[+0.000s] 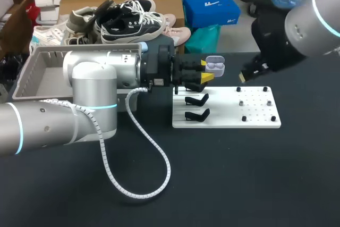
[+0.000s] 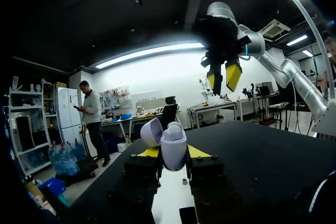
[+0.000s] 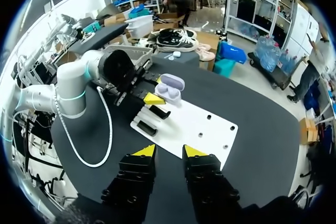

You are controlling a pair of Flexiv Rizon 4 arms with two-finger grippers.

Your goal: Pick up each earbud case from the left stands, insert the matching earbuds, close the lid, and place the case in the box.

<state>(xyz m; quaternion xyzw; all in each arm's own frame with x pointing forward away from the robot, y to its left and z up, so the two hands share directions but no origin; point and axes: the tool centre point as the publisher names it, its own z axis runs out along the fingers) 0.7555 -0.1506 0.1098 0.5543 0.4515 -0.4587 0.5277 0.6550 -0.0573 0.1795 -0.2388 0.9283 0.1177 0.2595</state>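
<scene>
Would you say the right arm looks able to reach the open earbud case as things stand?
Probably yes: the earbud case is held lid-open in the left gripper, and the right gripper hangs off to its side, open, with nothing between them.

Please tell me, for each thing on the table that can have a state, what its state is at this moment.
earbud case, lid open.
earbuds, two, they seem seated inside the case.
left end effector, shut on the earbud case.
right end effector, open, holding nothing.
black stands, the two that show fully are empty.
box, no case in the part that shows.
</scene>
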